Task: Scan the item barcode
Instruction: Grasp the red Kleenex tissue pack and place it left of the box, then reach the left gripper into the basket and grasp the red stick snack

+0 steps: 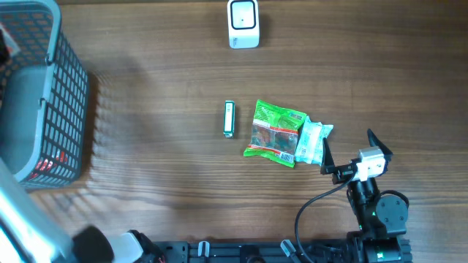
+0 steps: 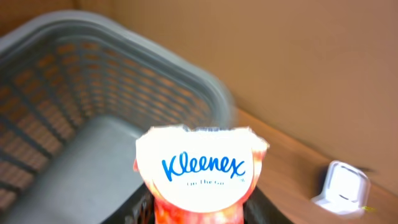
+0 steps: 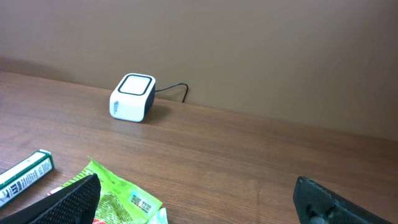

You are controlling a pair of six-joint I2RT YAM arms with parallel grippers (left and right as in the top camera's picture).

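Observation:
In the left wrist view, a Kleenex tissue pack (image 2: 202, 167), white on its front and orange-red below, stands upright between the dark fingers (image 2: 142, 210) of my left gripper (image 2: 199, 216), which is shut on it. The pack hangs above the grey mesh basket (image 2: 186, 68). The white barcode scanner (image 1: 243, 23) sits at the table's far edge, also visible as scanner (image 2: 342, 185) and scanner (image 3: 132, 98). My right gripper (image 1: 352, 156) stands open near the front right, gripper (image 3: 199, 205) with nothing between its fingers.
The grey basket (image 1: 72, 95) fills the left side, with something red (image 1: 51, 162) inside. Mid-table lie a slim green-white box (image 1: 229, 119), a green snack bag (image 1: 276, 133) with a barcode label (image 3: 140, 202), and a small pale packet (image 1: 315, 140).

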